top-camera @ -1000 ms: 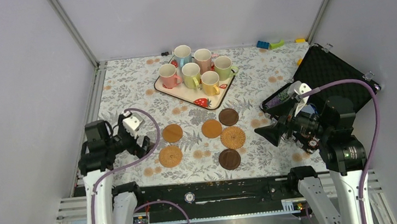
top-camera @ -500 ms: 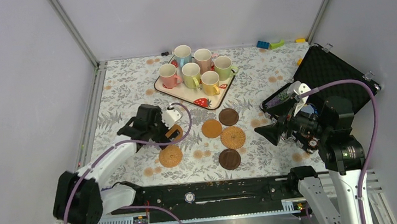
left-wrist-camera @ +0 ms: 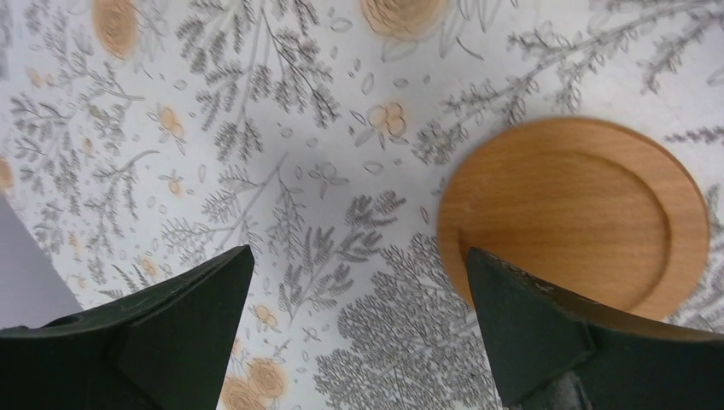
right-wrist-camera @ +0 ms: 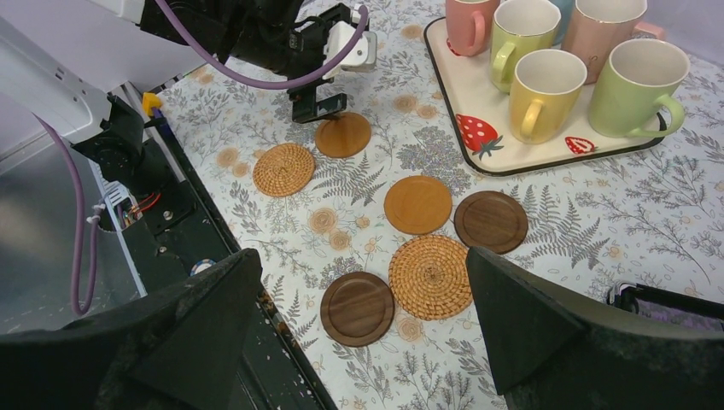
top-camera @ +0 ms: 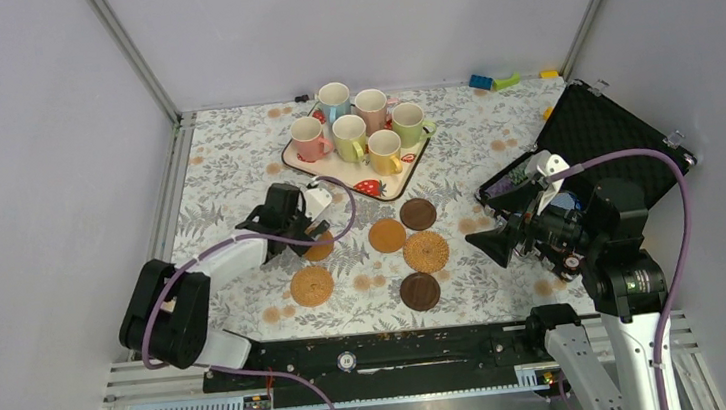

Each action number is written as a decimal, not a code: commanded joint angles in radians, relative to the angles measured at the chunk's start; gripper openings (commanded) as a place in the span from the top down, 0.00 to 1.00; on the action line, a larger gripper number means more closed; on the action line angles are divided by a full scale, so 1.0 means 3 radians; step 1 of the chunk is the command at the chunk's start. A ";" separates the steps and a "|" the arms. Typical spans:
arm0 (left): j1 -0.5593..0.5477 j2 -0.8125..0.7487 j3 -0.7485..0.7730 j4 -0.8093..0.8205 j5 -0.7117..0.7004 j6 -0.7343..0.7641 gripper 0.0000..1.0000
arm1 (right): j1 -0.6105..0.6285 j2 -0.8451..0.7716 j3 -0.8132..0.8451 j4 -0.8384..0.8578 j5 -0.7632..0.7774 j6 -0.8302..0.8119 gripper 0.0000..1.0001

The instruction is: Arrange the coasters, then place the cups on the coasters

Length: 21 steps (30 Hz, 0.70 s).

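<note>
Six coasters lie in the middle of the floral cloth: a tan one (top-camera: pixel 387 235), a dark brown one (top-camera: pixel 418 214), a woven one (top-camera: pixel 426 251), a second dark brown one (top-camera: pixel 420 291), a second woven one (top-camera: pixel 312 285), and a second tan one (left-wrist-camera: pixel 572 213). My left gripper (left-wrist-camera: pixel 359 256) hovers open low over the cloth, its right finger over that tan coaster's left edge, nothing between the fingers. Six pastel cups (top-camera: pixel 362 130) stand on the strawberry tray (right-wrist-camera: pixel 512 162). My right gripper (right-wrist-camera: pixel 363 254) hangs open to the right of the coasters, holding nothing.
An open black case (top-camera: pixel 593 128) lies at the right. Toy blocks (top-camera: pixel 493 81) sit at the back edge. Grey walls and metal rails close in the cloth on three sides. A dark rail (top-camera: pixel 403 352) with a poker chip (top-camera: pixel 348 361) runs along the near edge.
My left arm has swung from the near left out over the cloth, bringing its open gripper down beside the left tan coaster. The right arm has not moved.
</note>
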 commanded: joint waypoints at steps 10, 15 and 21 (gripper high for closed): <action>0.0406 0.0457 0.0340 0.0057 -0.0414 -0.0042 0.01 | 0.0004 -0.0040 -0.0019 0.0088 -0.0023 -0.0050 0.02; 0.0787 0.0537 0.0539 -0.0131 -0.0379 -0.0038 0.01 | 0.0002 -0.0045 -0.0020 0.0091 -0.0023 -0.0050 0.02; 0.1206 0.0608 0.0627 -0.0248 -0.0356 0.0085 0.01 | 0.0004 -0.0045 -0.0020 0.0090 -0.0023 -0.0052 0.02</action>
